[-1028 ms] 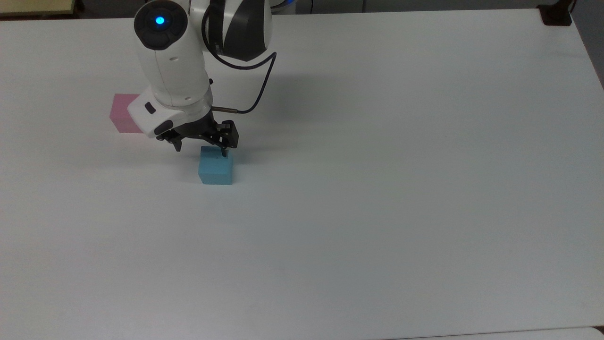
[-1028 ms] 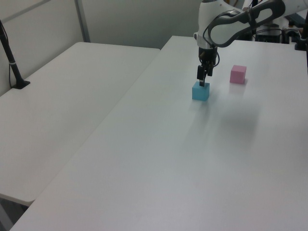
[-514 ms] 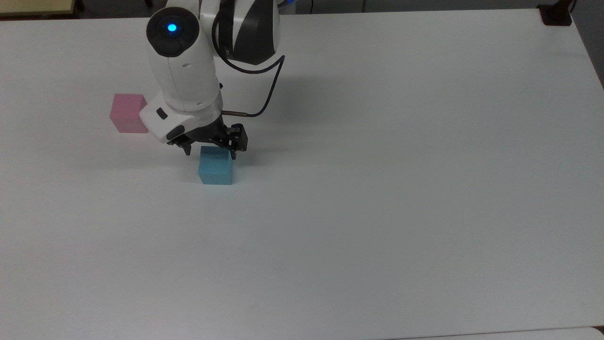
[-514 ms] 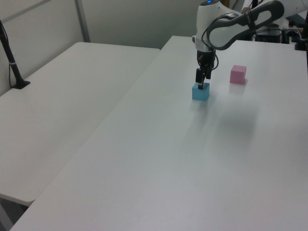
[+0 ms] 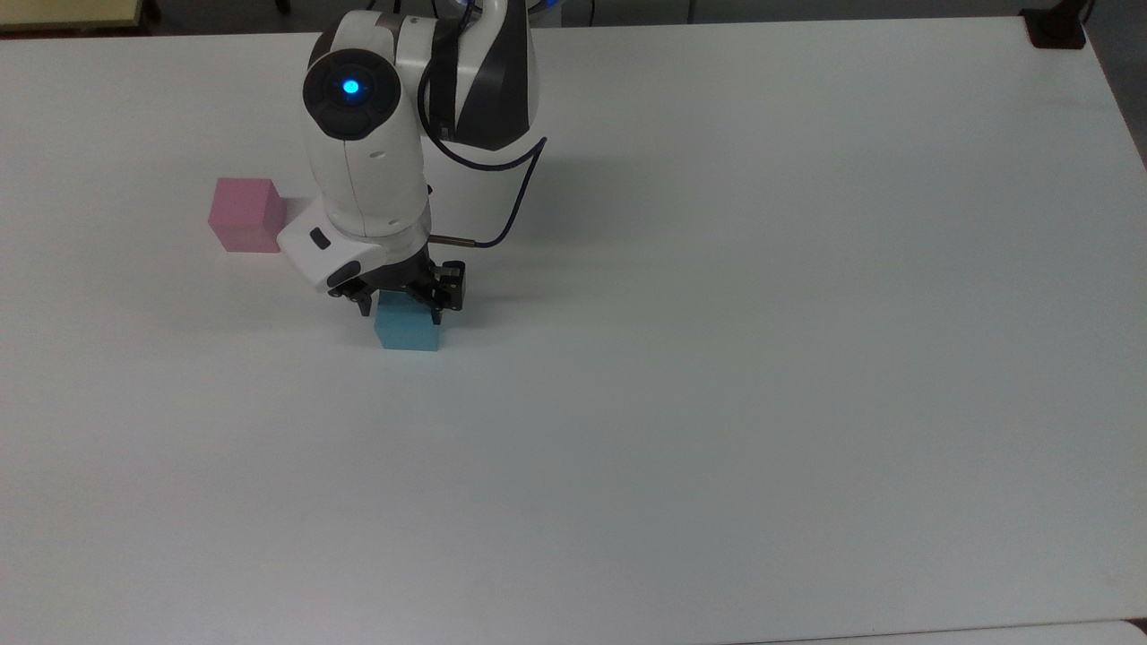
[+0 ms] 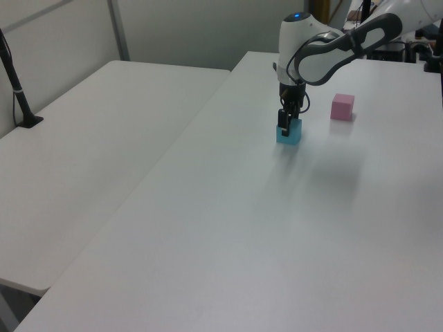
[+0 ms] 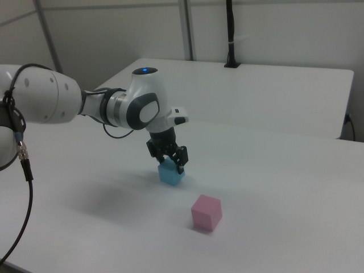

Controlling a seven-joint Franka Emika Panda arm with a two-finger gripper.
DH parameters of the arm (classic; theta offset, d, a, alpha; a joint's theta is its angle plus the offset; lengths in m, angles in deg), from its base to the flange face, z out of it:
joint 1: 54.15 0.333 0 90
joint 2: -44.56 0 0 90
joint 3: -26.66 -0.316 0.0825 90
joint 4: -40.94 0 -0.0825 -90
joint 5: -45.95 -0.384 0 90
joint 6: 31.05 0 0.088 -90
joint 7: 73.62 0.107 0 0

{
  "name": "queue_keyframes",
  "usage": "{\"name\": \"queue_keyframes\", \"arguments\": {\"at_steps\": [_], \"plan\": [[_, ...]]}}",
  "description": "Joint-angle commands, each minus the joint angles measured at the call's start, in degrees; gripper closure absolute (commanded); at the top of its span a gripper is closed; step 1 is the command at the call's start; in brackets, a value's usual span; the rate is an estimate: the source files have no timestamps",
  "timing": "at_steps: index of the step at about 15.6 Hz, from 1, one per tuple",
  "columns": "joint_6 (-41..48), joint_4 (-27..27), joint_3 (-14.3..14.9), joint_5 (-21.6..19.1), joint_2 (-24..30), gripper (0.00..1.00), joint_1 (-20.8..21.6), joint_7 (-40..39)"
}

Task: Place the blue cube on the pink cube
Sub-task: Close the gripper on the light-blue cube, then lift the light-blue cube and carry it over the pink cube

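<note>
Sky-blue cube (image 5: 409,329) sits on the white bench (image 5: 717,358) directly beneath the claw (image 5: 401,303), whose spread fingers straddle it for gripping; pink cube (image 5: 244,214) waits well apart.

Your arm (image 5: 363,170) is built of smooth white rounded shells with dark grey bands at the joints, and you can see a round black cap (image 5: 349,88) on one joint with a small blue light glowing at its centre. A thin black cable (image 5: 502,202) loops out from the dark joint section and runs back in at the wrist through a short metal plug, and in the right view another dark cable with a ribbed metal connector hangs beside the thick white link at the right view's left. The white wrist flange (image 5: 324,253) carries two small dark oval buttons, and below it sits the black gripper (image 5: 401,307) with angular linkages and slim black fingers (image 7: 182,165).
</note>
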Motion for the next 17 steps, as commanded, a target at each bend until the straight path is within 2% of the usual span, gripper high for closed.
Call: {"name": "queue_keyframes", "arguments": {"at_steps": [1, 6, 11, 13, 17], "plan": [[2.4, 0.1, -0.5, 0.7, 4.3, 0.56, -1.7, 1.3], [11.8, 0.1, -0.5, 0.4, 11.9, 0.56, -5.6, -3.1], [20.8, 0.5, -0.1, -0.1, 18.7, 0.56, -11.0, -13.1], [20.7, 2.2, 0.0, -0.2, 20.5, 0.56, -12.8, -15.4], [16.9, 5.7, 0.3, -0.2, 20.4, 0.56, -15.0, -16.1]]}}
